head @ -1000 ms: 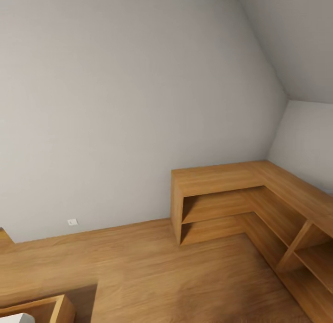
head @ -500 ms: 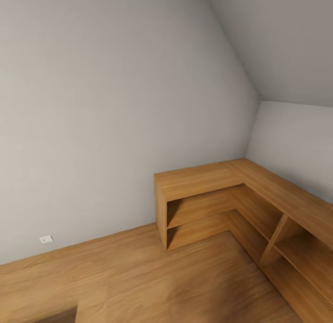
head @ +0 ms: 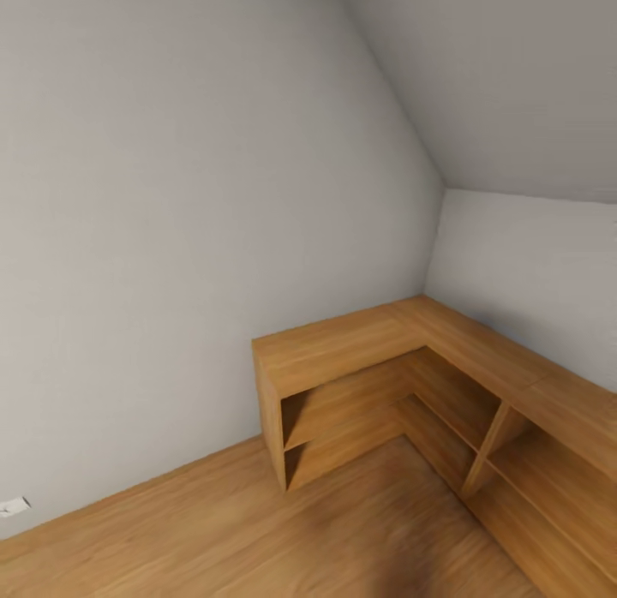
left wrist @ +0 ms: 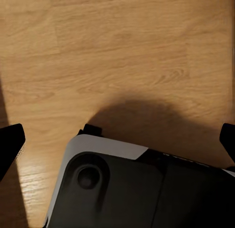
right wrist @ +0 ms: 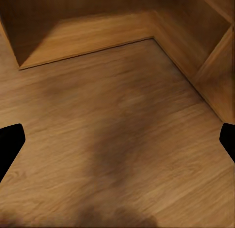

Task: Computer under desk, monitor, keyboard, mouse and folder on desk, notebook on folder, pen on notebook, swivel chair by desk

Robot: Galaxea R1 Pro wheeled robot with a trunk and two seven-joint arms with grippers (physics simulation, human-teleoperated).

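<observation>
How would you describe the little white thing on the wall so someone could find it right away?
Start at the L-shaped light-wood shelving unit in the room's corner, then follow the long grey wall away from it, down to where it meets the wood floor. Just above the floor line, at the head view's far left edge, sits a small white wall outlet, the sole mark on an otherwise bare wall.
</observation>
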